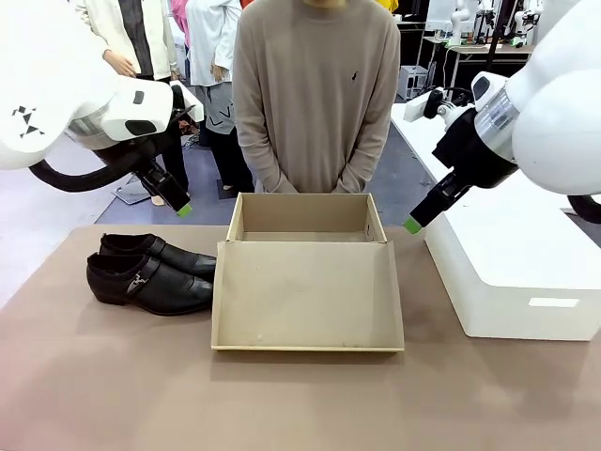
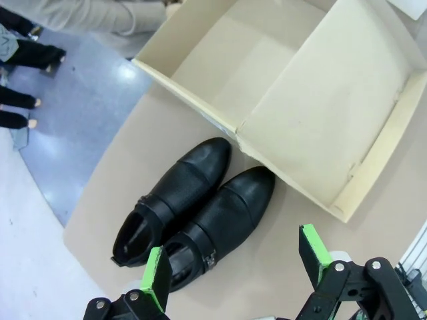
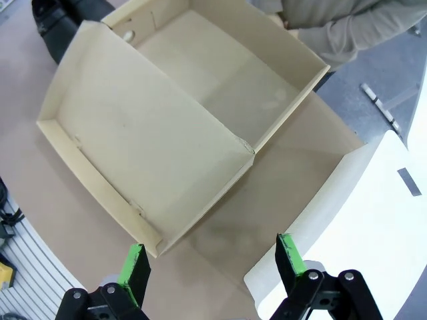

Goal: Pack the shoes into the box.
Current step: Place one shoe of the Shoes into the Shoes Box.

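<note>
Shoes (image 1: pixel 150 272): status unpacked. I read both glossy black dress shoes lying side by side on the table (image 1: pixel 113 395), to the robot's left of the box (image 1: pixel 305 214), upright on their soles, with toes pointing toward it. In the left wrist view the shoes (image 2: pixel 193 213) lie with toes just beside the edge of the open lid (image 2: pixel 333 113); I cannot tell whether they touch it.

Box status: open and ready. The tan cardboard box (image 2: pixel 247 73) stands at the middle of the table, its hinged lid (image 1: pixel 305 296) folded down flat toward the robot. The right wrist view shows the box (image 3: pixel 220 73) with a bare floor and nothing inside it.

Gripper status:
- The left gripper (image 1: pixel 177 203) hangs above the shoes, apart from them. In its own view the left gripper (image 2: pixel 233 267) has its jaws spread wide and holds nothing.
- The right gripper (image 1: pixel 413 224) hangs near the far right corner of the box, beside the white box (image 1: pixel 507 272). Seen in the wrist view, the right gripper (image 3: pixel 213 260) also has its jaws spread wide and empty.

A person (image 1: pixel 315 94) stands at the far side, hands low in front, touching nothing on the table.

Progress: in my judgement no step of the packing is done. Remaining work is to pick up each shoe, place both in the box, and probably close the lid.
</note>
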`<state>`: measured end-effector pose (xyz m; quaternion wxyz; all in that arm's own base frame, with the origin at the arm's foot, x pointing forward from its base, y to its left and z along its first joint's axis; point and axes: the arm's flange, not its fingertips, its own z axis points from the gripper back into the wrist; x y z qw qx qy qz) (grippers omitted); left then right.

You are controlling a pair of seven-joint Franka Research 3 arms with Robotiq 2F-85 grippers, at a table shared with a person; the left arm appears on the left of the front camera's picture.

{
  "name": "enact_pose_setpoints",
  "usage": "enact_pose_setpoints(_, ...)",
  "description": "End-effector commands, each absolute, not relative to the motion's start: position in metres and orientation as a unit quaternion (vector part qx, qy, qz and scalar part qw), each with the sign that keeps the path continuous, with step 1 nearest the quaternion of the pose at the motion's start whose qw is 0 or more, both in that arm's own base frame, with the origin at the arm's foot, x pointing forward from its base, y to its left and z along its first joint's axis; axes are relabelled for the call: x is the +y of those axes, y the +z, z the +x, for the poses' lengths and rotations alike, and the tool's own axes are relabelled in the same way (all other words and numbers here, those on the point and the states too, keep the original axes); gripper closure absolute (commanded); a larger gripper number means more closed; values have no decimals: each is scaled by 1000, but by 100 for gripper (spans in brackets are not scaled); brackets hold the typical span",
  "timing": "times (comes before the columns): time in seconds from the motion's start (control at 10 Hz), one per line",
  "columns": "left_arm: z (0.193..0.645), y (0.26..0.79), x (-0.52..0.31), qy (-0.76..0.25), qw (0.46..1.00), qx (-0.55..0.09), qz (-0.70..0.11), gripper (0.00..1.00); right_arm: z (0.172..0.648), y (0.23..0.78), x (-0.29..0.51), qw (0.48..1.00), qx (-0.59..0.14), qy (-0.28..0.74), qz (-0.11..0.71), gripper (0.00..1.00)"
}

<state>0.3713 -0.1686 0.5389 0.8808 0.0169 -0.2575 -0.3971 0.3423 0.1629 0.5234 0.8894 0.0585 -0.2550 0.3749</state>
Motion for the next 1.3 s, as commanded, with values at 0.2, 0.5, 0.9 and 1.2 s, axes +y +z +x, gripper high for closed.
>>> enact_pose_setpoints(0.2,369,565,-143,-527,796,-295,-40,0,331,542,135,834,-318,437,108,0)
enact_pose_setpoints(0.5,370,576,-128,-580,744,-321,-83,0,318,555,117,786,-344,483,176,0)
enact_pose_setpoints(0.9,373,578,-107,-568,725,-366,-133,0,312,565,94,743,-389,499,220,0)
enact_pose_setpoints(1.2,374,587,-102,-568,724,-367,-138,0,314,565,89,743,-394,495,220,0)
